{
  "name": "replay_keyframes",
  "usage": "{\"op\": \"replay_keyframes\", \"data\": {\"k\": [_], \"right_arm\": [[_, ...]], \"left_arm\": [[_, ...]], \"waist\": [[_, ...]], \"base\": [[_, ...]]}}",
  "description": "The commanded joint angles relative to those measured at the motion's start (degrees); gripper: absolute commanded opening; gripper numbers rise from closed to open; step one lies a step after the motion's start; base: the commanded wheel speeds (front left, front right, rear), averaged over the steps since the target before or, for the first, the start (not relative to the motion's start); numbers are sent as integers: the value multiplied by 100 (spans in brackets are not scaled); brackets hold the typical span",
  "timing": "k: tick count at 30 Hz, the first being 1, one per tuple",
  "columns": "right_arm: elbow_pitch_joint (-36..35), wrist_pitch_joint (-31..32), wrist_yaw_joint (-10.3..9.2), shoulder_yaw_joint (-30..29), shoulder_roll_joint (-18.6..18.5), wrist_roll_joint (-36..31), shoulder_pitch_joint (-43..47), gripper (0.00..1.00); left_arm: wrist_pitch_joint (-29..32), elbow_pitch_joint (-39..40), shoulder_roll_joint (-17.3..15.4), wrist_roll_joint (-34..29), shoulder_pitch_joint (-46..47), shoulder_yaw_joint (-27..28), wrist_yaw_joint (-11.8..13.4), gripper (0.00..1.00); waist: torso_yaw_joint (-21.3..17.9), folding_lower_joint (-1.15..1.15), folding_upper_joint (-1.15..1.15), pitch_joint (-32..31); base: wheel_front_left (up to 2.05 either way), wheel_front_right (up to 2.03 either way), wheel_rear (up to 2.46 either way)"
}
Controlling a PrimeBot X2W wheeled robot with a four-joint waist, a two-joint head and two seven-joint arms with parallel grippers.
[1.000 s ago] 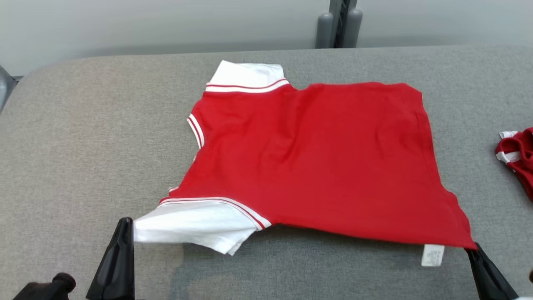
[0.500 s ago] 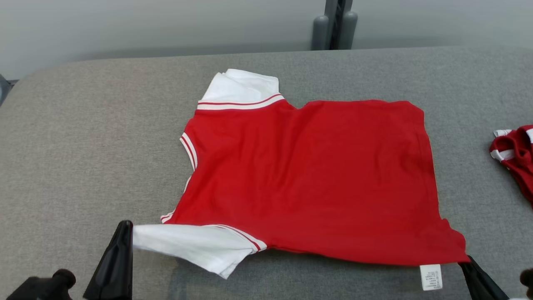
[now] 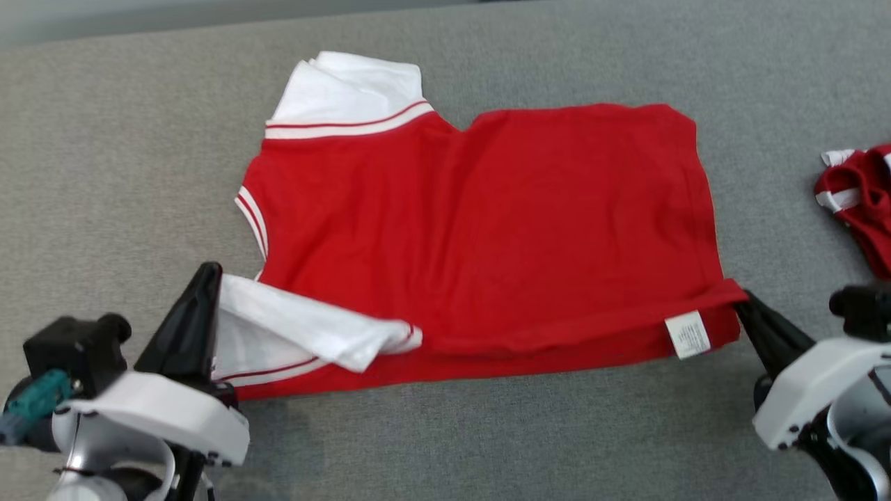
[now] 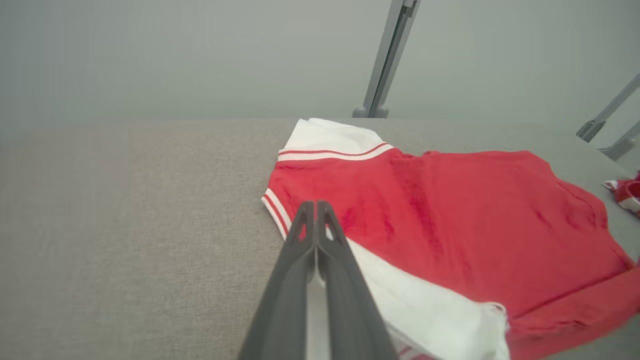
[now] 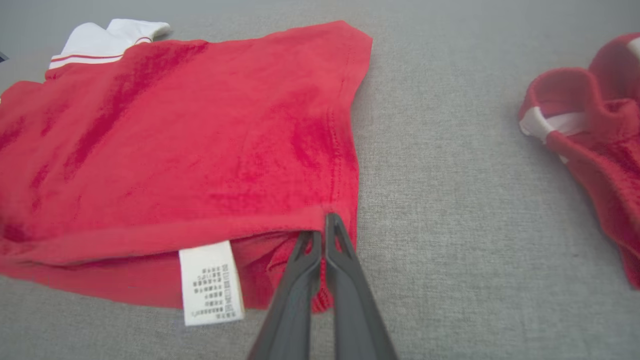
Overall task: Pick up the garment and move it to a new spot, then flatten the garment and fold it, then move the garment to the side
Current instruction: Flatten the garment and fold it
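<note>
Since the preceding frame, the near long edge of the red knitted garment (image 3: 473,229) with white, red-striped sleeves has been carried away from the near edge of the grey fabric-covered worktop (image 3: 104,174) and turned over onto the body. A doubled band of cloth now runs along the near side. The head camera has also tipped downward, which accounts for the shift of the whole view. The left end effector (image 3: 209,273), its two dark fingers pressed together, grips the near white sleeve (image 3: 306,327), which lies folded over the red cloth. In the left wrist view the same end effector (image 4: 315,206) shows its tips meeting above that sleeve (image 4: 425,310). The right end effector (image 3: 743,299), likewise closed, pinches the garment's near right hem corner. In the right wrist view its tips (image 5: 325,222) meet at the folded hem, just beside a white printed care label (image 5: 211,282). The garment lies spread across the middle of the worktop, its far white sleeve (image 3: 348,90) towards the far edge. A crumpled red-and-white cloth bundle (image 3: 860,202) lies apart from it at the right edge.
</note>
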State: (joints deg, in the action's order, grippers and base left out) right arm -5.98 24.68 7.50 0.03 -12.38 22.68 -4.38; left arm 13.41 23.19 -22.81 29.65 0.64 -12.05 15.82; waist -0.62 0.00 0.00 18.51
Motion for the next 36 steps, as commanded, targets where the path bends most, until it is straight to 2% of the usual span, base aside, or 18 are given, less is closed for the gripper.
{"op": "replay_keyframes", "data": {"k": [1,7,12,13,14,15,16,22,28,32,36], "right_arm": [[102,-61,-2,35,-86,58,-207,0],[825,-294,-2,443,-301,288,-922,0],[1322,-573,-2,731,-393,405,-1164,0],[1378,-662,-2,767,-393,433,-1175,3],[1414,-765,-2,794,-381,484,-1174,46],[1431,-889,-2,796,-381,499,-1165,83],[1443,-1015,-2,772,-377,519,-1135,100],[1288,-1988,-2,475,-300,455,-810,100],[1079,-2920,-2,108,-85,97,-636,100],[950,-3510,-2,-34,95,-278,-599,100],[926,-3767,-2,-56,227,-592,-462,100]], "left_arm": [[-25,-99,-9,35,174,16,-52,0],[-117,-813,137,213,641,-48,-238,0],[-306,-1267,265,295,839,-95,-387,0],[-346,-1334,271,299,862,-100,-418,0],[-389,-1394,296,329,872,-108,-437,0],[-454,-1424,349,374,872,-97,-464,33],[-509,-1469,352,351,858,-82,-461,100],[-1279,-1441,554,260,752,119,-374,100],[-2128,-1540,651,70,883,258,-451,100],[-2601,-1851,637,-160,1004,307,-508,100],[-2802,-2365,563,-478,1045,286,-664,100]], "waist": [[-111,0,0,215],[-139,0,0,553],[-106,0,0,671],[-102,0,0,674],[-100,0,0,667],[-96,0,0,648],[-93,0,0,625],[-87,0,0,406],[-133,0,0,199],[-175,0,0,4],[-190,0,0,-234]], "base": [[0,0,0],[0,0,0],[0,0,0],[0,0,0],[0,0,0],[0,0,0],[0,0,0],[0,0,0],[0,0,0],[0,0,0],[0,0,0]]}}
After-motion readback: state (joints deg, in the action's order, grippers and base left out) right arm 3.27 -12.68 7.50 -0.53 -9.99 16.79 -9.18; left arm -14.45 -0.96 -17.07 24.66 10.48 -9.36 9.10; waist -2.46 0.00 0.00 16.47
